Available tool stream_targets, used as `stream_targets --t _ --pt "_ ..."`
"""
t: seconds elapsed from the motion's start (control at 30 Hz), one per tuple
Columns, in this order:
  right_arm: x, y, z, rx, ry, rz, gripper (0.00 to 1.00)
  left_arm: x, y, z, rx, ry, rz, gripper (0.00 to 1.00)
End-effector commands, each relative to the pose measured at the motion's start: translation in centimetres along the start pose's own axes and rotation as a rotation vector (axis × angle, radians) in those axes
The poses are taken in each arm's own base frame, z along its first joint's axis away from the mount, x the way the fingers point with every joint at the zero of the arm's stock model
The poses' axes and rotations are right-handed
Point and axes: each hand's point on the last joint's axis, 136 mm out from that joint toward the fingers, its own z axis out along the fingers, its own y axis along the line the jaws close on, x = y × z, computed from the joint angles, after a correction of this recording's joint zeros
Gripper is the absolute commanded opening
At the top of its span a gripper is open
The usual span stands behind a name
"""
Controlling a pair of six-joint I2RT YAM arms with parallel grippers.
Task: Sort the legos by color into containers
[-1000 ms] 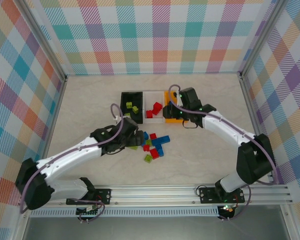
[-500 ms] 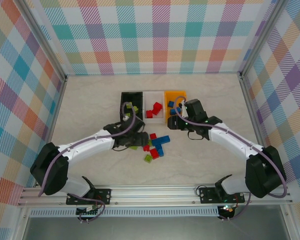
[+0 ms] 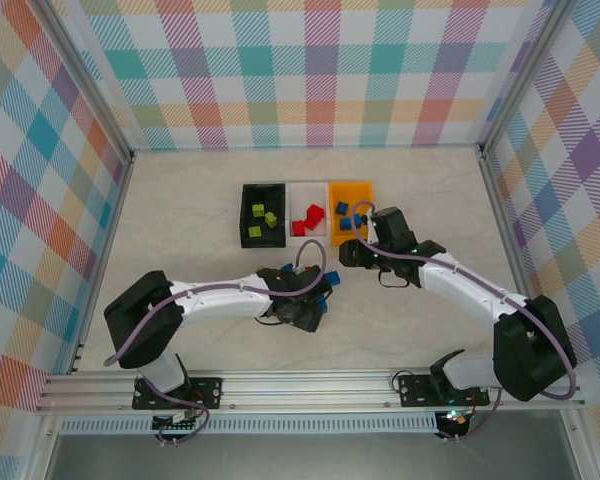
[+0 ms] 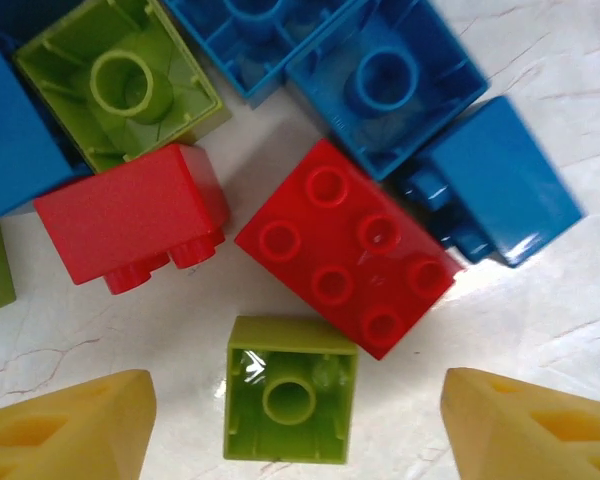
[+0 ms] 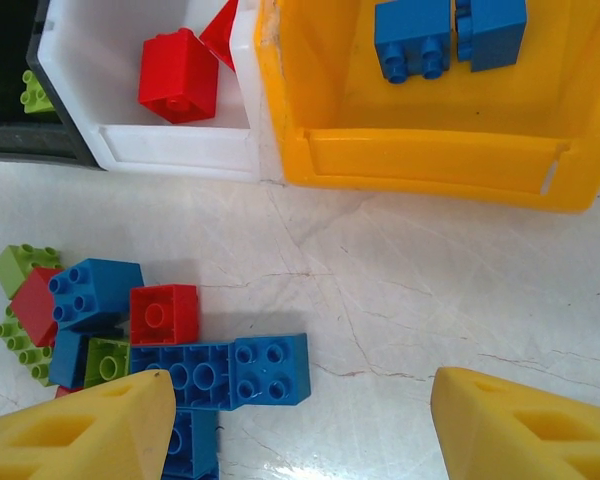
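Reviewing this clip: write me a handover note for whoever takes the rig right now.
Left gripper: open, astride an upturned green brick in the pile.
Right gripper: open, empty, over the table before the orange bin.
Done: green bricks in black bin, red bricks in white bin, blue bricks in orange bin.
Left: loose pile of red, blue, green to sort.

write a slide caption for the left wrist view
Left gripper, open, straddles an upturned lime green brick; a red brick and blue bricks lie just beyond.

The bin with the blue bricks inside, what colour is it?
The bin is orange, clearest in the right wrist view.
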Motion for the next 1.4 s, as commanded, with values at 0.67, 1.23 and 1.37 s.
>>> stream_targets --t 0.67,1.23,1.37 --pt "-0.9 -0.2 -0.9 0.003 -0.055 0.013 0.7 -1.6 0.7 -3.0 0.004 -0.079 -0.028 0.33" --pt "-0.6 -0.2 -0.7 -0.004 -0.046 0.035 0.7 -15.5 15.7 -7.7 -0.124 -0.412 -0.54 0.27" --pt "-0.4 -0.2 -0.9 -0.002 -0.041 0.032 0.7 -18.2 18.1 -5.5 -0.205 -0.398 -0.573 0.28"
